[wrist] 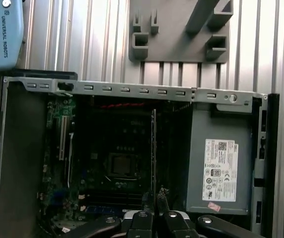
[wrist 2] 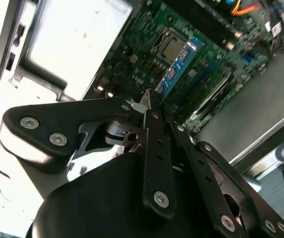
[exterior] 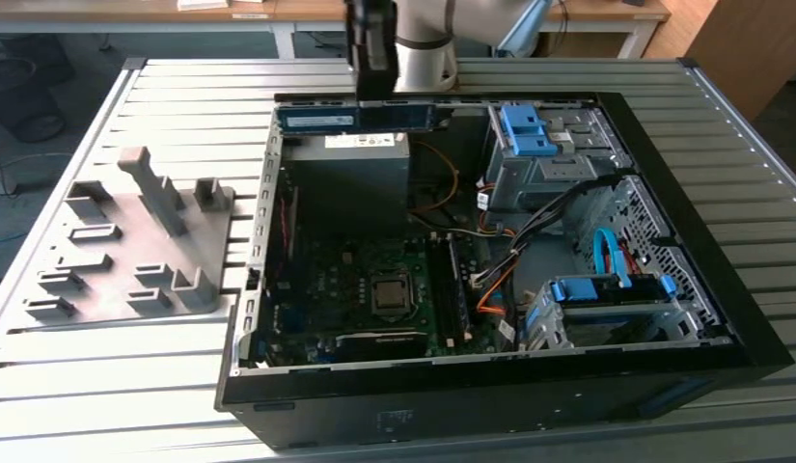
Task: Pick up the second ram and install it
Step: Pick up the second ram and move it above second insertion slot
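Black end effector (wrist 2: pixel 149 101) was clenched on the ram (wrist 2: pixel 177 67), holding the blue stick on edge in the air over the open case (exterior: pixel 748 323), above its motherboard (exterior: pixel 346 280) and near the power supply (wrist: pixel 221 168). The case sat on the slatted desk (exterior: pixel 115 386).

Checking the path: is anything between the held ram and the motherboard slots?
Nothing visible. The gripper holds the second ram above the open case; the slots lie uncovered, with cables beside them on the exterior view's right.

Silver-grey arm (exterior: pixel 426 58), light blue joint cap (wrist: pixel 0 29), black tool (wrist 2: pixel 149 101) linkage plates, silver hex screws (wrist 2: pixel 161 199)
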`<state>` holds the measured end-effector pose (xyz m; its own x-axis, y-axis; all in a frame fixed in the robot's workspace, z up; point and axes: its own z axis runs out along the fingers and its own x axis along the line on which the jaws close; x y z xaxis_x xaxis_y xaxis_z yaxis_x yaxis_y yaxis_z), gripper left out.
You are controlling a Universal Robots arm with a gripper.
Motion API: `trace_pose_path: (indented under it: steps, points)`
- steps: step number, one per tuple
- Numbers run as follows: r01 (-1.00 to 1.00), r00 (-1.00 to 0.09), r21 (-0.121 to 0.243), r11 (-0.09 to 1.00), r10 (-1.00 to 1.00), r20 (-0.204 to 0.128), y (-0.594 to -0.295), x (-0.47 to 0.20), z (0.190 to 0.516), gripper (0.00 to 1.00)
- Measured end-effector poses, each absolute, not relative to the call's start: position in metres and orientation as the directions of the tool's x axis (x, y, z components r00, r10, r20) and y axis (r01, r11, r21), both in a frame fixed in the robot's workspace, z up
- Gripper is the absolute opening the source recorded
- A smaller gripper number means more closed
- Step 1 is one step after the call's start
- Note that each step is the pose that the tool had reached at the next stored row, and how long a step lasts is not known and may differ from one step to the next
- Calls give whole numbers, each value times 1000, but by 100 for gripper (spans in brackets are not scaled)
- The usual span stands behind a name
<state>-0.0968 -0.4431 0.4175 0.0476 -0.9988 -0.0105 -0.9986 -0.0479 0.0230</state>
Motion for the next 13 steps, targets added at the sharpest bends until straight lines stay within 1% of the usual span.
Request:
trace_pose_path:
  steps: [13]
  points:
    - [-999, 48, 23, -48, -999, -11, -443, -66, 394, 14]
